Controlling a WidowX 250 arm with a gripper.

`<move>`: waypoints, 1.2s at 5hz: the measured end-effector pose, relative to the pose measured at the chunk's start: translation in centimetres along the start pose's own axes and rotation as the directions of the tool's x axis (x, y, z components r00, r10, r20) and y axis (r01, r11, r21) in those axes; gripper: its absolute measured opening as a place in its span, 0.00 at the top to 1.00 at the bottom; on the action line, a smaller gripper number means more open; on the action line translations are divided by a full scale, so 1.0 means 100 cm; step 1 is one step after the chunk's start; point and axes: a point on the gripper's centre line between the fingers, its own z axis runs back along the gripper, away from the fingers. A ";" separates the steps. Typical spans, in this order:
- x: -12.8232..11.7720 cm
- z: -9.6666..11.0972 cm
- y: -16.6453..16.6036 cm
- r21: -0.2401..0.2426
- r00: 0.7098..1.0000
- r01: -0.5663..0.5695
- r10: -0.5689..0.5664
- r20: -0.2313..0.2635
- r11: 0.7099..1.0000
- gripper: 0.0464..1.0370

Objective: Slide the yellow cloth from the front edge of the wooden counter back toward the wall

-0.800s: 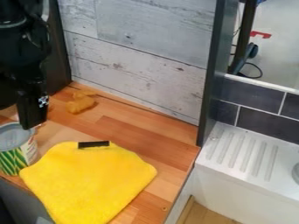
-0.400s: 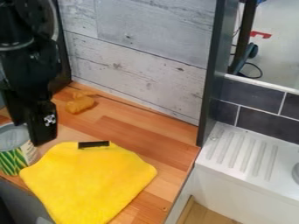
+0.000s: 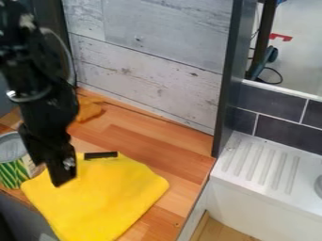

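One black gripper [image 3: 55,176] hangs at the left of the view, its lower end over the upper left part of a yellow cloth [image 3: 104,197]; we cannot tell whether it touches the fabric, but it is open. We find the yellow cloth spread on the wooden counter [image 3: 141,141], near the counter's front edge, with a short black strip [image 3: 100,155] at its upper edge, to the right of the gripper. Just beside the cloth, at the left border, we note an upright can [image 3: 12,174] with a grey top and a green, yellow and white side; the gripper partly hides its right side. Farther back on the counter, near the wall, we see an orange-brown item [image 3: 90,109], partly behind the arm [image 3: 37,80]. Pale, weathered boards [image 3: 151,61] form the wall behind, bounded on the right by a dark upright panel [image 3: 230,89]. To the right of this panel we observe dark tiles [image 3: 286,135] with light joints, and below them a white drainboard [image 3: 252,188] with parallel grooves, at whose right side a round grey part [image 3: 318,186] is cut by the border. Through the opening at upper right, we distinguish a dark post [image 3: 263,42], a red piece [image 3: 282,37] and a black cable [image 3: 275,73].
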 end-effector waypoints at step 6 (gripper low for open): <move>0.050 -0.080 0.010 0.043 0.992 -0.032 0.037 -0.120 0.999 0.04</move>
